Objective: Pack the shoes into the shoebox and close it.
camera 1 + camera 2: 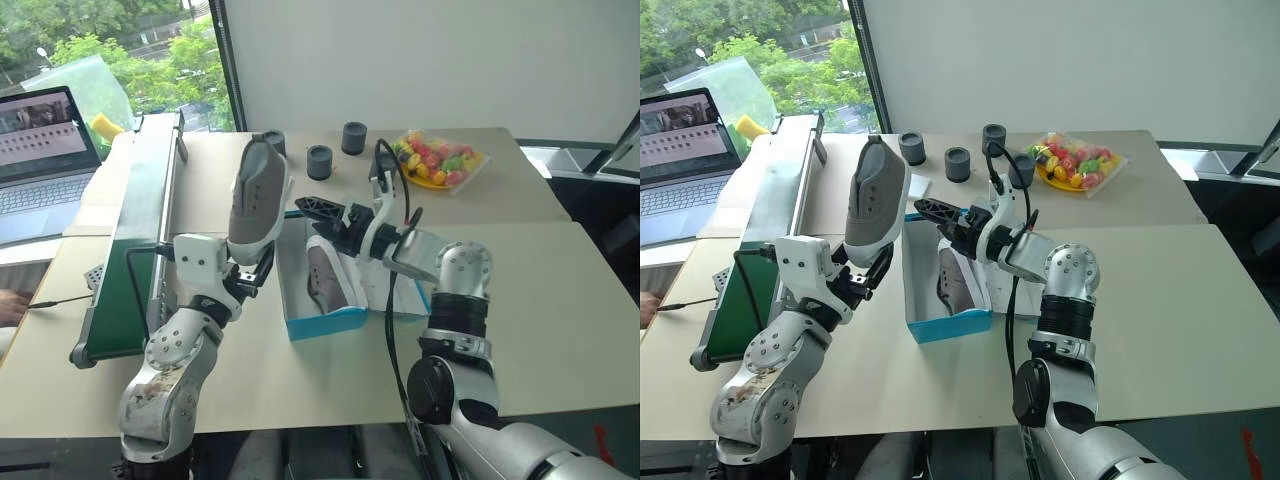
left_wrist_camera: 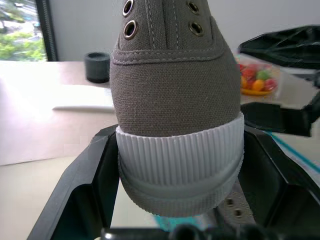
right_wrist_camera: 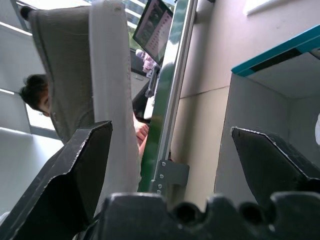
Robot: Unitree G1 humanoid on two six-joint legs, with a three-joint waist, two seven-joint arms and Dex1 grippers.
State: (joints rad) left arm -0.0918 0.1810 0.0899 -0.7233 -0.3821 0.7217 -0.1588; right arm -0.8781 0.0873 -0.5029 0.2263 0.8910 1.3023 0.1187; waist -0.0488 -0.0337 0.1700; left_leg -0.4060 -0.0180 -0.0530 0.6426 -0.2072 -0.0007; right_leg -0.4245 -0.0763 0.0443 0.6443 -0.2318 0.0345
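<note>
- One taupe shoe is gripped at its toe end by the left gripper, the black fingers pressed to the white ribbed sole; it is held upright, just left of the box.
- The second shoe is seen lying inside the blue shoebox, which stands open on the table.
- The right gripper is held above the box, jaws spread wide, nothing between them.
- Four dark cylinders and a plate of colourful sweets are set farther back.

You have: shoe, matt woven canvas, metal eyelets, ribbed rubber toe; shoebox, smooth blue card; bench, matt.
</note>
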